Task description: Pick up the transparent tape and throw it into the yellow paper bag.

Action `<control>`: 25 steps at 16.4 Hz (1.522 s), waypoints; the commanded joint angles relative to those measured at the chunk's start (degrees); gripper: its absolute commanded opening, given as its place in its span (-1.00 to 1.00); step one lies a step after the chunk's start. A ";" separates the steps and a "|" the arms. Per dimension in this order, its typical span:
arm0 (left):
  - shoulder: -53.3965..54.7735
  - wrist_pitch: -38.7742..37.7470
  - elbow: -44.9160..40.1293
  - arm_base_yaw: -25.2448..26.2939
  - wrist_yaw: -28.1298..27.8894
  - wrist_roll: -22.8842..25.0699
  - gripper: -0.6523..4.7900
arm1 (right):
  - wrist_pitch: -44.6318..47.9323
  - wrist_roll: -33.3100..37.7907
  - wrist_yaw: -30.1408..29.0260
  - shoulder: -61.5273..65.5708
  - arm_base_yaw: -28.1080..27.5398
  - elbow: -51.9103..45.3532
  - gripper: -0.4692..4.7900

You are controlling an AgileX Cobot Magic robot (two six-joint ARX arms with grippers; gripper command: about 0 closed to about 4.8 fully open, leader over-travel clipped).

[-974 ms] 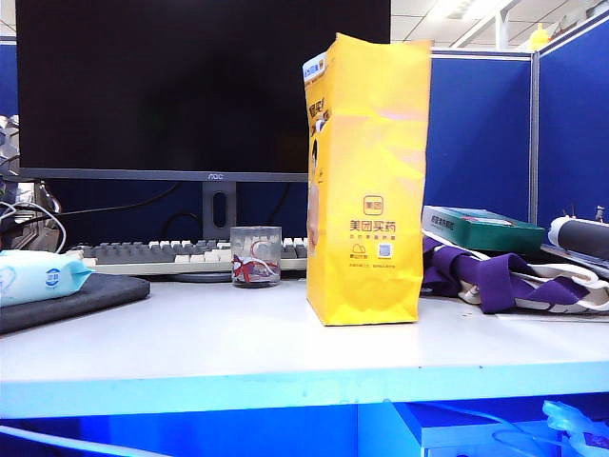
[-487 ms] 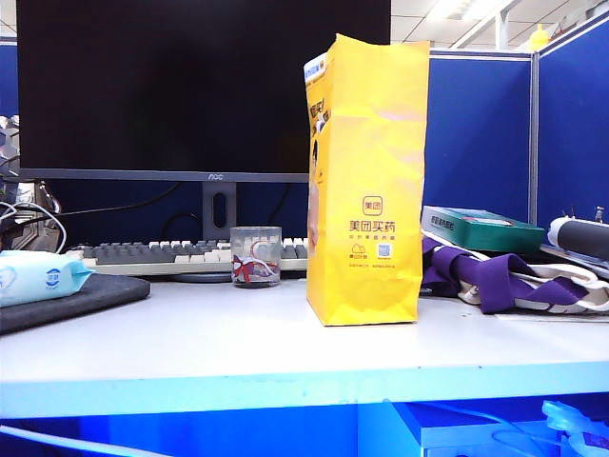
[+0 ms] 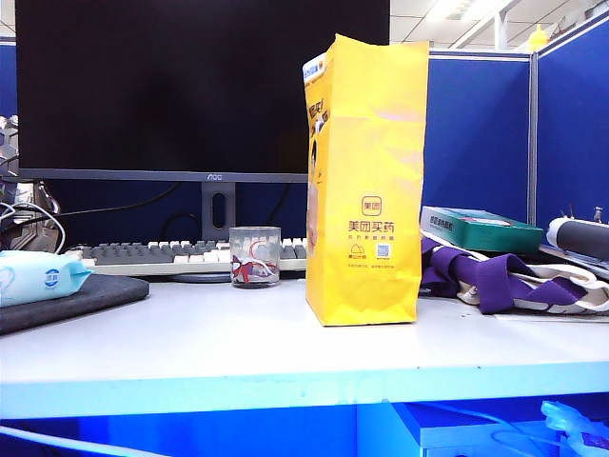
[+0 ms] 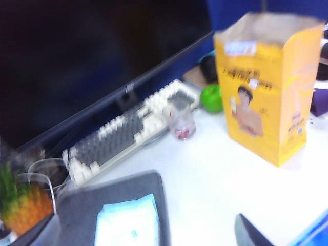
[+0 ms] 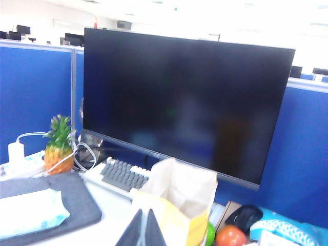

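Note:
The yellow paper bag (image 3: 366,181) stands upright right of the table's middle; it also shows in the left wrist view (image 4: 266,87). Its open top (image 5: 177,197) shows a pale inside. The transparent tape is out of view in every frame. My left gripper (image 4: 138,238) hangs open above the grey mat, well away from the bag, with one dark fingertip (image 4: 246,233) over the white table and nothing between the fingers. Well back from the bag's mouth, my right gripper (image 5: 145,230) is shut and empty. Neither gripper appears in the exterior view.
A glass cup (image 3: 255,257) with red-white contents stands before the keyboard (image 3: 181,255) and the monitor (image 3: 200,86). A wipes pack (image 3: 38,276) lies on the grey mat (image 3: 86,297). Purple cloth (image 3: 495,276), a green box (image 3: 481,228), a pineapple (image 5: 58,148) and a green ball (image 4: 211,98) sit around.

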 commanded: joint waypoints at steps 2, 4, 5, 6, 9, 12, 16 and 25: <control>-5.14 1.62 -7.65 0.04 -0.46 -8.02 1.00 | 1.09 4.20 -3.32 -5.79 0.09 -6.69 -0.84; -5.18 -0.11 -10.03 0.04 0.79 -8.35 1.00 | -0.13 8.63 -3.54 -6.78 0.09 -10.05 -0.84; -5.20 -1.51 -10.93 0.04 0.79 -9.38 1.00 | -0.59 10.69 -4.07 -6.71 0.09 -12.20 -0.84; -5.18 -1.88 -10.93 0.04 0.76 -9.46 1.00 | -0.59 10.67 -3.87 -6.67 0.09 -12.74 -0.84; -5.20 -2.34 -10.93 0.04 1.66 -14.62 1.00 | -0.61 10.64 -3.50 -6.27 0.09 -14.21 -0.84; -5.20 -2.29 -10.93 0.04 1.79 -14.97 1.00 | -3.58 10.99 -3.48 -6.54 0.04 -14.86 -0.82; -5.20 -2.29 -10.93 0.04 2.12 -14.97 1.00 | -5.75 10.99 -3.48 -6.54 0.04 -14.86 -0.82; -22.47 2.36 -26.84 4.81 2.51 -14.97 1.00 | -4.87 10.99 -3.85 -14.64 -0.07 -23.17 -0.82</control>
